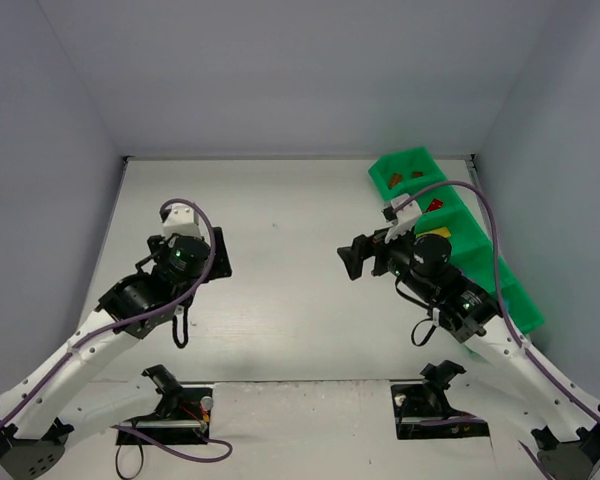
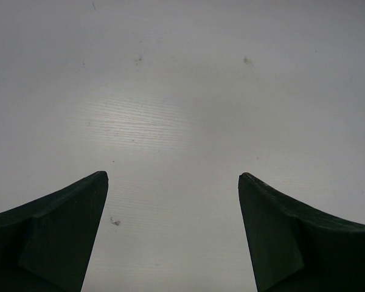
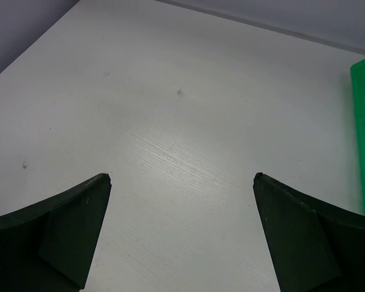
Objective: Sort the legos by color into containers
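The long green tray [image 1: 408, 158] is seen at the 2 o'clock side of the table [image 1: 280, 200] in the top view, running slantwise from far to near along the right-hand wall. Two brownish bricks [image 1: 393, 180] are held in its farthest compartment, a red brick [image 1: 435, 204] lies in the next one, and a yellow brick [image 1: 436, 233] is glimpsed in the third, partly covered by the right arm. What the nearer compartments hold cannot be told. The right gripper [image 1: 350, 262] is held at 9 o'clock of the tray, apart from it and aimed toward 9 o'clock. In its wrist view its fingers [image 3: 67, 225] are spread wide and empty over bare white tabletop, and a strip of the tray is caught at the 3 o'clock edge. The left gripper [image 1: 218, 255] is placed well apart from the tray, at 9 o'clock of the table's middle. Its fingers [image 2: 61, 225] are likewise parted wide above bare tabletop, with nothing clasped. A purple cable [image 1: 458, 183] is looped along each arm.
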Controlling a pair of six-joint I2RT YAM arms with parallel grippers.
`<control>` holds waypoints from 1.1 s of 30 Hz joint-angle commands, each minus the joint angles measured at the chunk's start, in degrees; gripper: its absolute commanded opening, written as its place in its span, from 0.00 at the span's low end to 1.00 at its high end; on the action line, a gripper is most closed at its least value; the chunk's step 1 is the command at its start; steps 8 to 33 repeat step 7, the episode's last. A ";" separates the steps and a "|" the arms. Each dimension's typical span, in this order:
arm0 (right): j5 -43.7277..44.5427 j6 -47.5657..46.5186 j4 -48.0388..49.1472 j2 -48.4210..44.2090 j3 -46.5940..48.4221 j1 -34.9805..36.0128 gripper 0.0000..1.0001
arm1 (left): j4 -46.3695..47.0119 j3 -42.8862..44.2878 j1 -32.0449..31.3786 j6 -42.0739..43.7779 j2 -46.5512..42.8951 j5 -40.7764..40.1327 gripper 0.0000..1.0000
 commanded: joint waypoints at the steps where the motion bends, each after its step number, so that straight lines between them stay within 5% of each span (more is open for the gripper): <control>1: 0.18 0.07 3.00 -1.89 -0.01 0.10 1.00 | -1.99 3.18 0.45 -3.51 -1.34 -1.63 0.81; 33: 1.05 1.21 2.74 -2.51 -0.36 0.10 1.00 | -2.79 2.83 0.36 -3.96 -1.87 -0.84 0.81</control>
